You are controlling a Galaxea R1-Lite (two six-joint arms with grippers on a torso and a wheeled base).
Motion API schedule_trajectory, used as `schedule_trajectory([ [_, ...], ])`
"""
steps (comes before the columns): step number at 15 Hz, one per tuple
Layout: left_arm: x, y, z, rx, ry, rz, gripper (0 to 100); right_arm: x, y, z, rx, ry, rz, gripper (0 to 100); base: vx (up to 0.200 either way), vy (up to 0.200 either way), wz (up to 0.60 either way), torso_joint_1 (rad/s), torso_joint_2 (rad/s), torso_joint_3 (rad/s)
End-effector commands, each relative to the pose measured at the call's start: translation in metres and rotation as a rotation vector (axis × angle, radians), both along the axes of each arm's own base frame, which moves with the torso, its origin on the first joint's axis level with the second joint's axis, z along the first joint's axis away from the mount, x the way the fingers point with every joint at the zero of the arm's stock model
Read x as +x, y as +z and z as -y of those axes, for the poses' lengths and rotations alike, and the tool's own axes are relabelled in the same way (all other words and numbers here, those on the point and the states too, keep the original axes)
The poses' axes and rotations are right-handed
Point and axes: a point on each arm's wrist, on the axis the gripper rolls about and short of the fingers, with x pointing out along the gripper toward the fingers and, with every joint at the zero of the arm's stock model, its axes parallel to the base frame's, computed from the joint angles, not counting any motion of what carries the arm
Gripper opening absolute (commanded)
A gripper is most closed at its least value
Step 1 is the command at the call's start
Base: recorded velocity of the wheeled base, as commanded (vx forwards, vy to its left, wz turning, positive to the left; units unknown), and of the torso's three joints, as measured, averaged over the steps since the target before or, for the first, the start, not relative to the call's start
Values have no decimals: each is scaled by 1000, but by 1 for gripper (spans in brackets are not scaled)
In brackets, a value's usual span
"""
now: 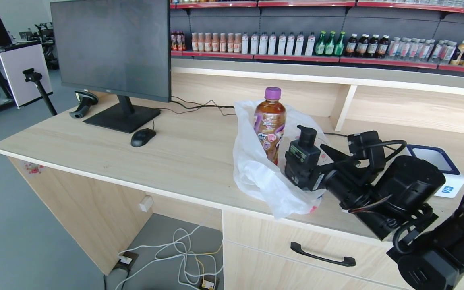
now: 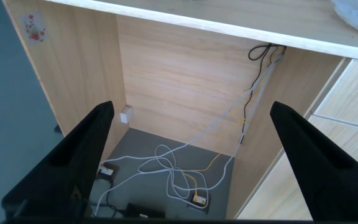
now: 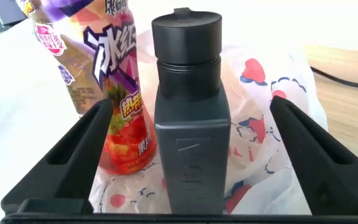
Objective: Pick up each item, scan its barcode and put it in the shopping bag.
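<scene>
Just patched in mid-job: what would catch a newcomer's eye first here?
The purple-capped tea bottle stands upright in the white bag on the counter. A black bottle sits close beside it, inside the open right gripper and untouched by it. A big dark monitor stands at the counter's left end, and the left gripper is held open in front of the counter, facing loose cables on the floor.

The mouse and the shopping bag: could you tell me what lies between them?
Nothing; the head view shows bare counter between the mouse and the shopping bag.
</scene>
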Motion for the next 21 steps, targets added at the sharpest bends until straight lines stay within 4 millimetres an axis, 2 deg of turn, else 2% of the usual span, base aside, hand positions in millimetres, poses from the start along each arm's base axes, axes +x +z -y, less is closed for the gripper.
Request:
schedule_trajectory([
  [1,0,0,0,1,0,-1,100,-30,19,14,20,3,32,100,0,0,0,0,0,0],
  [5,0,0,0,-1,0,-1,100,-138,14,70,29,7,-25,100,0,0,0,0,0,0],
  [7,0,0,0,1,0,-1,100,-159,19,81,74,14,-65,100,0,0,0,0,0,0],
  [9,0,0,0,1,0,-1,100,-195,6,98,29,21,-221,100,0,0,0,0,0,0],
  [10,0,0,0,1,0,-1,100,-201,3,101,16,25,-242,100,0,0,0,0,0,0],
  [11,0,0,0,1,0,-1,100,-240,-19,120,-58,46,-320,100,0,0,0,0,0,0],
  [14,0,0,0,1,0,-4,100,-289,-60,147,-155,65,-279,100,0,0,0,0,0,0],
  [17,0,0,0,1,0,-4,100,-290,-59,147,-123,-20,-249,100,0,0,0,0,0,0],
  [20,0,0,0,1,0,-4,100,-287,-58,141,-101,-398,-330,100,0,0,0,0,0,0],
  [21,0,0,0,1,2,-4,100,-290,-59,140,-119,-374,-288,100,0,0,0,0,0,0],
])
